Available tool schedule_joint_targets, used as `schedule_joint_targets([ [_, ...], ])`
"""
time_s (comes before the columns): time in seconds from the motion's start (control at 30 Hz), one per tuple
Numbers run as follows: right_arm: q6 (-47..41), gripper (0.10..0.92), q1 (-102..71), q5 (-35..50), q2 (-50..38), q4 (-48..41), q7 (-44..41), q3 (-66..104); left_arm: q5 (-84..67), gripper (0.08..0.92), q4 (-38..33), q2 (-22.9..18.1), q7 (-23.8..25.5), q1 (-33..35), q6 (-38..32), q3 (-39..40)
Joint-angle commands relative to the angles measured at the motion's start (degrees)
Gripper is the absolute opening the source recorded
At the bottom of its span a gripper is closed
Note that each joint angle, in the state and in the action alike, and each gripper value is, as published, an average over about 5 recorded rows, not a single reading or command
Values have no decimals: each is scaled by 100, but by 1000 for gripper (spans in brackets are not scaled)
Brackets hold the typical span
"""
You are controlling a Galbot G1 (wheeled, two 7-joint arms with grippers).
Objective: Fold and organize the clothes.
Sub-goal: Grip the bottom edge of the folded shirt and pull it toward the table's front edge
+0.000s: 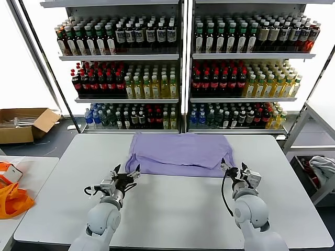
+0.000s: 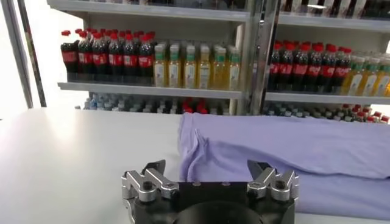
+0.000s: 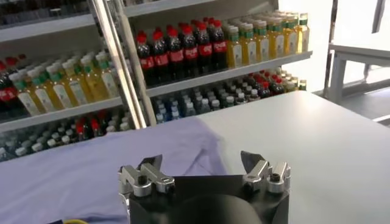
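A lavender T-shirt (image 1: 178, 154) lies folded over, plain side up, at the far middle of the white table (image 1: 172, 209). My left gripper (image 1: 126, 171) is open and empty, just in front of the shirt's near left corner. My right gripper (image 1: 234, 168) is open and empty, by the shirt's near right corner. In the left wrist view the open gripper (image 2: 206, 167) faces the shirt's creased edge (image 2: 274, 152). In the right wrist view the open gripper (image 3: 201, 159) faces the shirt's corner (image 3: 73, 176). No print shows.
Shelves of drink bottles (image 1: 178, 68) stand behind the table. A cardboard box (image 1: 23, 123) sits on the floor at left. An orange plastic bag (image 1: 13, 196) lies on a side table at left. A pale cloth (image 1: 324, 167) lies at right under another table.
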Motion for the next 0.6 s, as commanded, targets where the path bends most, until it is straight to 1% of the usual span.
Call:
schedule_joint_targets([
  [0.03, -284, 823, -237, -47, -149, 124, 42, 87, 49, 823, 21, 50, -75, -69, 149, 0],
  [0.3, -344, 823, 0, -80, -226, -189, 119, -4, 38, 822, 250, 162, -66, -265, 290, 35],
  [0.6, -346, 820, 181, -149, -197, -528, 99, -102, 47, 822, 608, 174, -58, -427, 289, 37],
])
